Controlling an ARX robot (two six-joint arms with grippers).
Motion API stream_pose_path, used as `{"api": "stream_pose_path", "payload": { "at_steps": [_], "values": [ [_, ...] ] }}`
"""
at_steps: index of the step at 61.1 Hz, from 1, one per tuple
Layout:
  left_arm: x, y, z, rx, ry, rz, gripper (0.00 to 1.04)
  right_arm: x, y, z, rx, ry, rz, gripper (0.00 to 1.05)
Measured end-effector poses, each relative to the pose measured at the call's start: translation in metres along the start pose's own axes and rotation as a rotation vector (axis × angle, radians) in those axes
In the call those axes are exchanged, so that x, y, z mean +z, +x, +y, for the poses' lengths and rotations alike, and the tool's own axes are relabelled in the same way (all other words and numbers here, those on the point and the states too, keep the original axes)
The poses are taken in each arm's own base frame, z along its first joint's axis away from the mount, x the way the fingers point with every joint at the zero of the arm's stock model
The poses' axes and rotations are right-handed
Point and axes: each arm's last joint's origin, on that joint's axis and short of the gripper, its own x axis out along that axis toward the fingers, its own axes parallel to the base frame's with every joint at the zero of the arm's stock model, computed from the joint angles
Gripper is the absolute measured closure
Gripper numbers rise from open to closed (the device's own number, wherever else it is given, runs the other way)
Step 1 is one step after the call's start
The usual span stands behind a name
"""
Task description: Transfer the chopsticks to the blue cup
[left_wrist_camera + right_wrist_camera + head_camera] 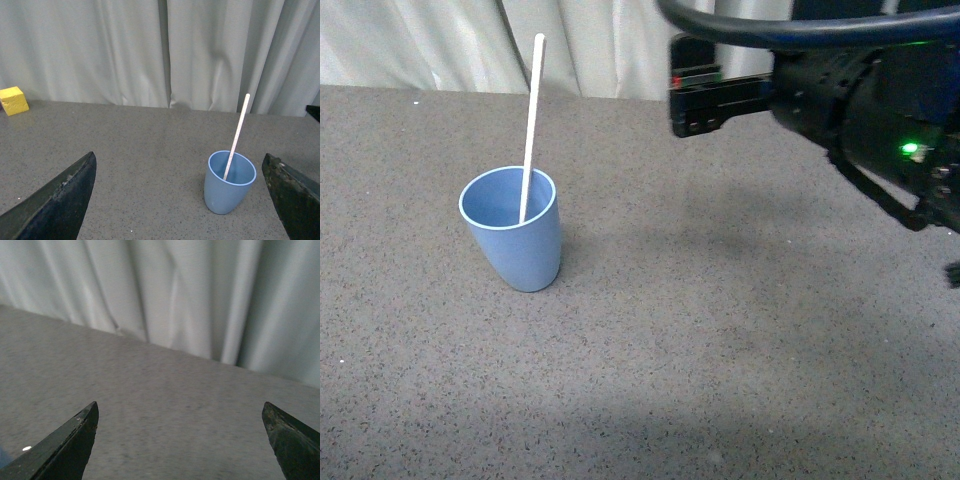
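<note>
I log chopstick standing slightly tilted in cup, lower end inside, left claw spread, empty, right claw spread, empty

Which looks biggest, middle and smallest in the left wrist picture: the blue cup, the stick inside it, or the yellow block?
1. blue cup: largest in bulk.
2. chopstick: longer than the cup is tall, but very thin.
3. yellow block: smallest, though it sits farther away, so its distance may mislead.
</note>
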Motion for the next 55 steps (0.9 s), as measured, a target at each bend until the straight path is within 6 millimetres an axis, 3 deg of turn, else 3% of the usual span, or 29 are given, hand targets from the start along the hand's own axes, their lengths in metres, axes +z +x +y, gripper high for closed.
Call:
{"api": "stream_pose_path", "payload": {
  "at_steps": [3, 10, 22, 35, 55],
  "values": [
    [0.0, 0.0, 0.0, 0.0, 0.0, 0.0, 0.07, 0.0, -0.006, -0.008, -0.051, -0.003, -0.009, 0.1],
    [0.0, 0.0, 0.0, 0.0, 0.0, 0.0, 0.07, 0.002, -0.039, -0.029, -0.334, 0.02, -0.111, 0.3],
    [0.0, 0.0, 0.0, 0.0, 0.0, 0.0, 0.07, 0.006, -0.099, -0.047, -0.362, 0.024, -0.121, 0.66],
    [0.0, 0.0, 0.0, 0.0, 0.0, 0.0, 0.07, 0.005, -0.143, -0.055, -0.362, 0.025, -0.112, 1.03],
    [0.0, 0.0, 0.0, 0.0, 0.0, 0.0, 0.07, 0.013, -0.194, -0.058, -0.365, 0.027, -0.117, 1.04]
  ]
}}
